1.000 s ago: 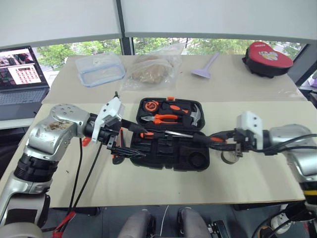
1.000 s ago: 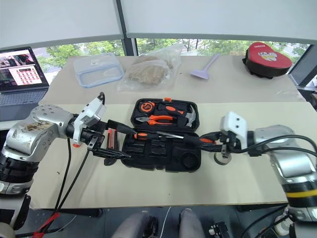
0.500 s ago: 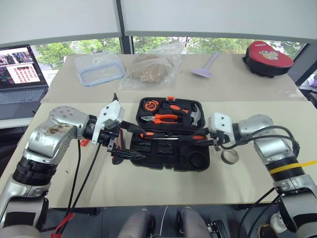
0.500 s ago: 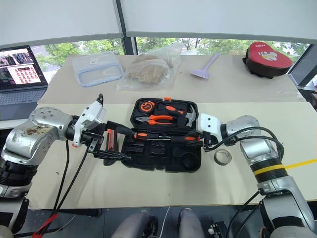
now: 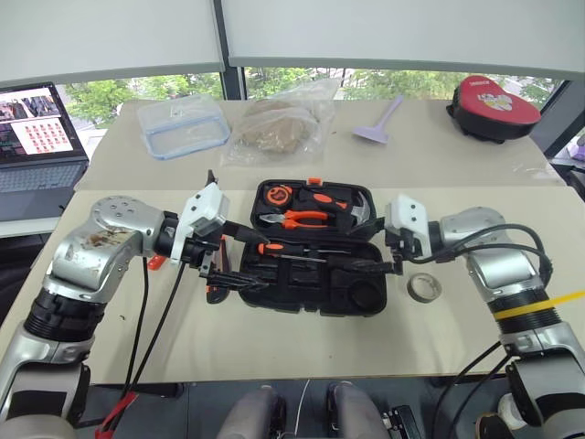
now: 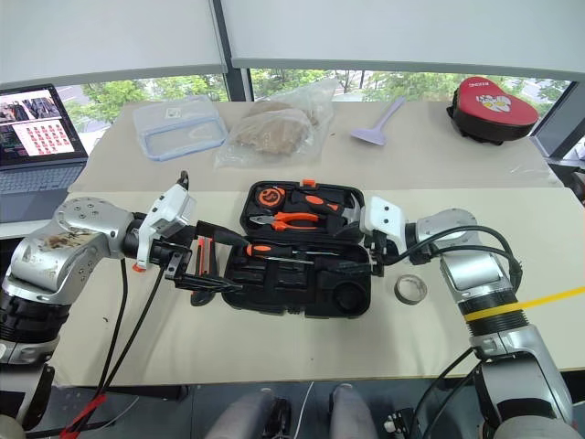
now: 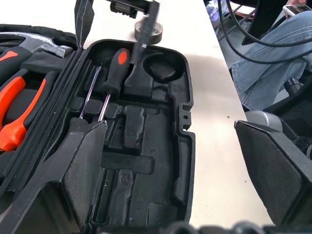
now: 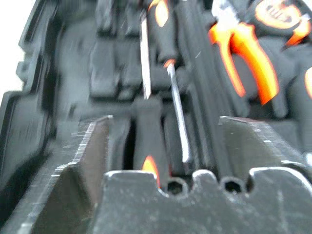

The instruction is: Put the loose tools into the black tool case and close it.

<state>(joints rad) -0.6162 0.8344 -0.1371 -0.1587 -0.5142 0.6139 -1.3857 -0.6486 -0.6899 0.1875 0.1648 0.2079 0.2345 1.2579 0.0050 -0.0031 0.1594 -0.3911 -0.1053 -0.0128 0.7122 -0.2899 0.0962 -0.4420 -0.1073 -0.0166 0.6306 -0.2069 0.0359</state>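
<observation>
On the red pouch point(image 5: 494, 103) — white lettering, too small to read.

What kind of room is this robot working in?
Probably an office or lab: a work table by big windows with blinds, a laptop at one side, and a seated person's legs nearby.

Laptop point(image 5: 37, 146), clear container point(image 5: 185, 126), plastic bag point(image 5: 283, 123), red pouch point(image 5: 496, 105) on tables.
</observation>
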